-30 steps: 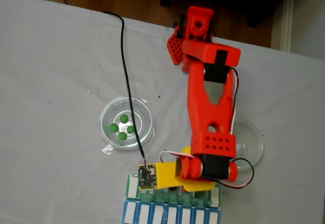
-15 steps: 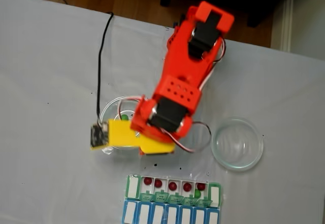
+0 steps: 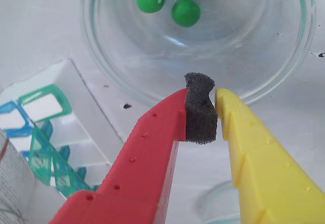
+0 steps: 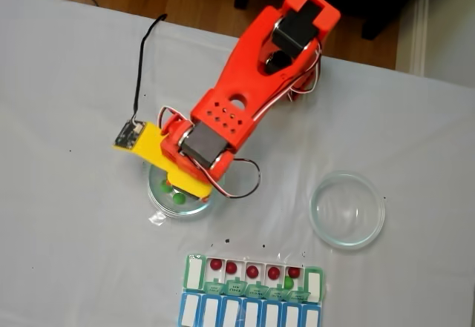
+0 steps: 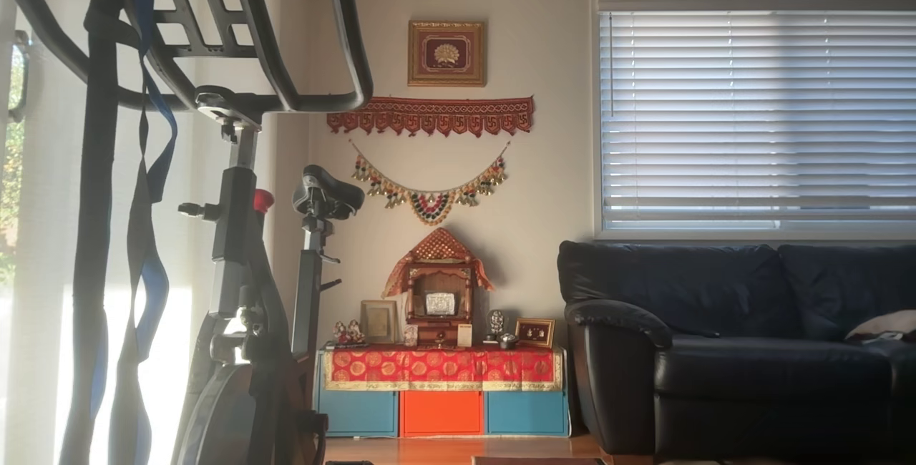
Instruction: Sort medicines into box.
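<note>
In the wrist view my gripper (image 3: 203,94) hangs just above the near rim of a clear glass dish (image 3: 127,76). Its red and yellow fingers are shut, with only the dark foam pad (image 3: 199,115) between them. Three green medicines (image 3: 185,12) show in that dish beyond the fingertips. In the fixed view the gripper (image 4: 182,186) covers most of the left dish (image 4: 157,201), where green medicines (image 4: 178,199) peek out. The box (image 4: 191,271) lies at the bottom with dark red medicines (image 4: 252,271) in several compartments and one green one (image 4: 288,282). Its green lids (image 3: 45,99) show at the wrist view's left.
A second glass dish (image 4: 346,210) stands empty to the right of the arm. A black cable (image 4: 141,67) runs from the wrist camera board toward the table's far edge. The other view shows a living room with an exercise bike (image 5: 243,236) and a sofa (image 5: 715,336).
The arm has swung from over the box up and to the left, and the gripper now sits over the left dish. A green medicine now shows in the uncovered box.
</note>
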Controlling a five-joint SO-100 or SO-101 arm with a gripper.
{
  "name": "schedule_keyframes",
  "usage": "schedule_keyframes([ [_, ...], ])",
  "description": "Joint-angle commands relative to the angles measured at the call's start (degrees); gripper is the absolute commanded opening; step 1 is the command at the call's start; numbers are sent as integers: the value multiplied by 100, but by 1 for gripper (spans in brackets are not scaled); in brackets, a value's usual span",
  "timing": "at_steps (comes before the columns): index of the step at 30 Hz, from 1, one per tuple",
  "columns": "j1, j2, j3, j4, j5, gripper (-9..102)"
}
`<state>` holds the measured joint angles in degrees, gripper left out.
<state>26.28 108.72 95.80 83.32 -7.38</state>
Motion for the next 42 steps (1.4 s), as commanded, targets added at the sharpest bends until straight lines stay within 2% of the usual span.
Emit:
schedule_keyframes([
  [1,141,773,343,-413,220,1],
  [6,123,1617,1512,-1371,457,1],
  [11,88,1485,1731,-1934,721,1],
  [19,105,1318,1863,-2109,703,2],
  [23,123,1336,1986,-2039,536,13],
  [27,141,1257,1960,-2039,501,17],
  [42,132,290,1450,-1934,598,20],
])
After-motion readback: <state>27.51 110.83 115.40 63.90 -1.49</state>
